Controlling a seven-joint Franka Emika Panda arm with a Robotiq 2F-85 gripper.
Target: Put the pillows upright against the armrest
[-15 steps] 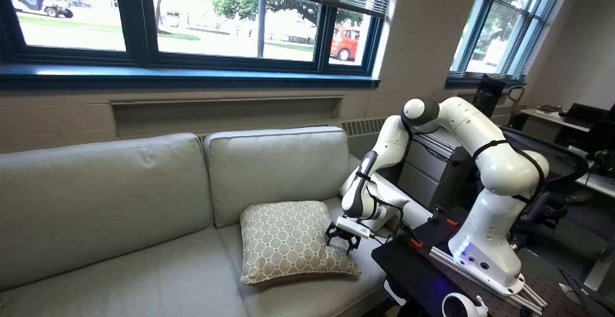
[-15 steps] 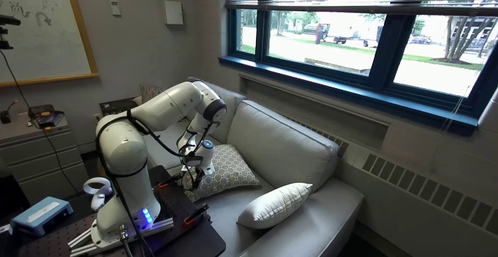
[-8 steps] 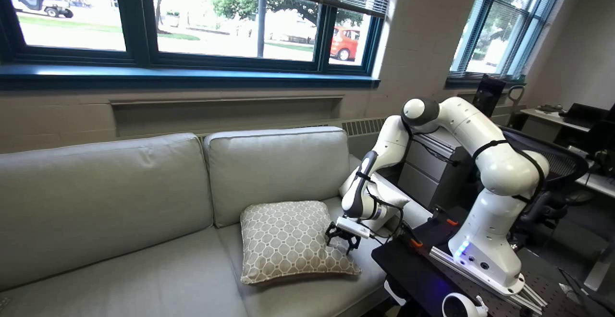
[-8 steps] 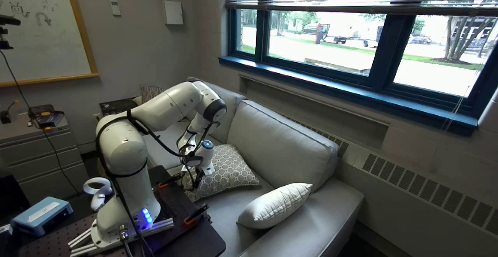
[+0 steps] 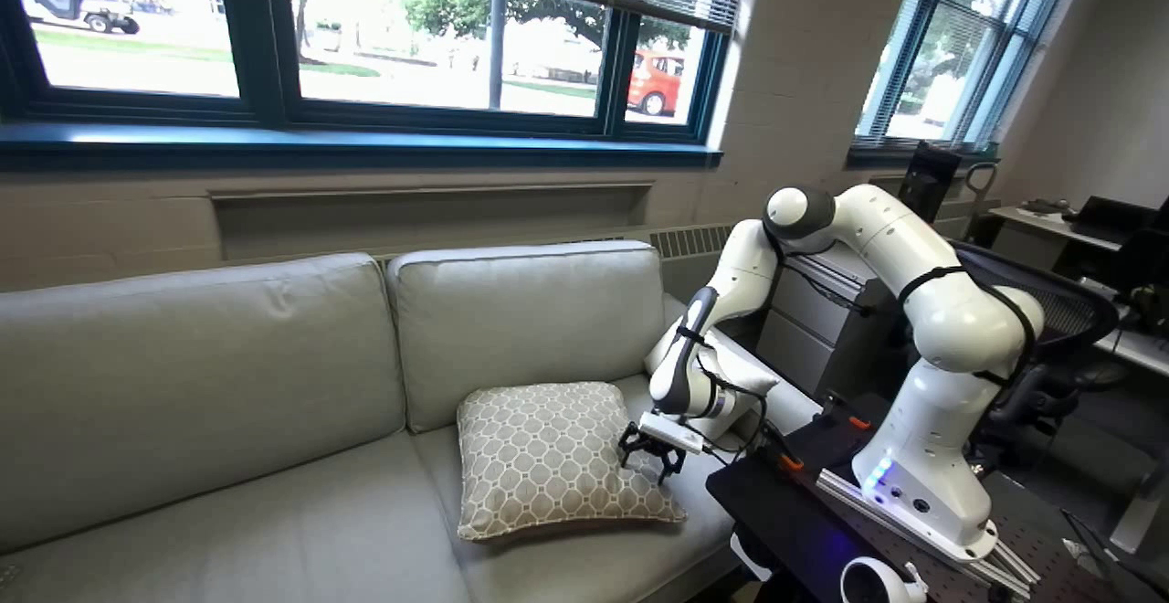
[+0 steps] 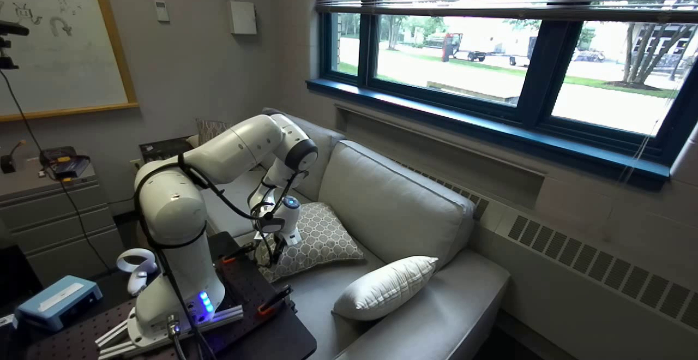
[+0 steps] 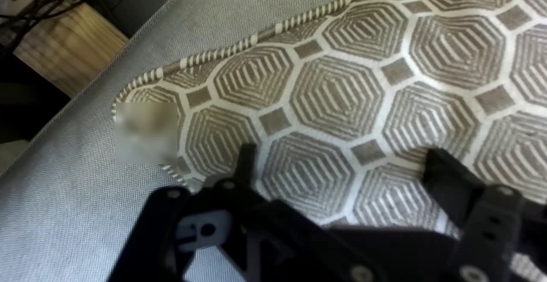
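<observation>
The black two-fingered gripper (image 7: pixel 341 156) stands with its fingers spread wide over the tan, white-latticed square pillow (image 5: pixel 548 457), near one corner; whether they touch it I can't tell. That pillow lies flat by the front edge of the grey upholstered couch (image 5: pixel 274 530). The smaller cream-white square pillow (image 6: pixel 384 289) tilts along the inner edge of the padded grey armrest (image 6: pixel 447 306).

In an exterior view, a blue-framed window (image 5: pixel 269 46) lies well above the tool (image 5: pixel 643 472), a red car (image 5: pixel 650 87) showing through it; a filing cabinet (image 5: pixel 808 343) stands beyond the tool, to the right. In an exterior view, a whiteboard (image 6: pixel 60 43) hangs far up and left of the tool, a blue box (image 6: pixel 59 301) lower left. In the wrist view, pale wood (image 7: pixel 79 53) shows to the tool's upper left.
</observation>
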